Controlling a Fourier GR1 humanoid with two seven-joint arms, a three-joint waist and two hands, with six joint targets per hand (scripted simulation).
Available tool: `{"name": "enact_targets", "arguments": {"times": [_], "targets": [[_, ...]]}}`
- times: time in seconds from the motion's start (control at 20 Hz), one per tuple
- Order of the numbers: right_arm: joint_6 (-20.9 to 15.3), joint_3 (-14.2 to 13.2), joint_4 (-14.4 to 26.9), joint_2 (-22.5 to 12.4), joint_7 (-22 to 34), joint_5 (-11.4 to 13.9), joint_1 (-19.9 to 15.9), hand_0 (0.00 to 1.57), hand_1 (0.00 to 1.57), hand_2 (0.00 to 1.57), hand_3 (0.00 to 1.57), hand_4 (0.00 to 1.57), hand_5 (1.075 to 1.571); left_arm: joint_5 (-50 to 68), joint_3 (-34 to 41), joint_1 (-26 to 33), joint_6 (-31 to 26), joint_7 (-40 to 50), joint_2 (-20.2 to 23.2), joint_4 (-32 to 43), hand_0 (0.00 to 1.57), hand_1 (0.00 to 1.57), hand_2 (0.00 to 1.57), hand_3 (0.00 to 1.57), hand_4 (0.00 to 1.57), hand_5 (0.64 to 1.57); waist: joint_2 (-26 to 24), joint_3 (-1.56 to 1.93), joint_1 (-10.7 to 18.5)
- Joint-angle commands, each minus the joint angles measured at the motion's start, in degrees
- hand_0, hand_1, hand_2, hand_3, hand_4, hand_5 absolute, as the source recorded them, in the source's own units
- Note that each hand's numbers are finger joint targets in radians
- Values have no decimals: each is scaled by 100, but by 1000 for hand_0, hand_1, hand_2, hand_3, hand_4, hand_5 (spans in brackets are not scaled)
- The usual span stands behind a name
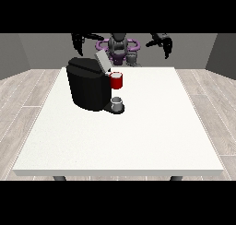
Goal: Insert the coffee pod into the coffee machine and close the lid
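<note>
The black coffee machine (87, 88) stands on the left half of the white table (152, 127). Its grey lid (102, 61) is tilted up and open. A red thing at the machine (116, 80) sits under the lid at its front. A small grey thing (118, 102) rests on the machine's base. Another grey thing (132, 58) behind the table's far edge is part of the robot's body. Both hands are raised above the far edge and hold nothing: the hand at the view's left (81, 39) and the hand at the view's right (162, 41), each with relaxed, spread fingers.
The robot's torso (118, 46) is behind the far edge of the table. Wooden floor surrounds the table on all sides.
</note>
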Motion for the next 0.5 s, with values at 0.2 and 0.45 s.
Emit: {"name": "enact_targets", "arguments": {"times": [0.2, 0.45], "targets": [[179, -13, 495, -84, -282, -114, -427, 0, 0, 0, 0, 0, 1571, 350, -274, 505, 103, 178, 141, -1109, 0, 0, 0, 0, 301, 1571, 635, -2, -132], [127, 208, 617, 14, -157, -15, -883, 0, 0, 0, 0, 0, 1571, 700, -252, 512, 139, 570, 393, -1655, 0, 0, 0, 0, 338, 1571, 749, -2, -232]]}}
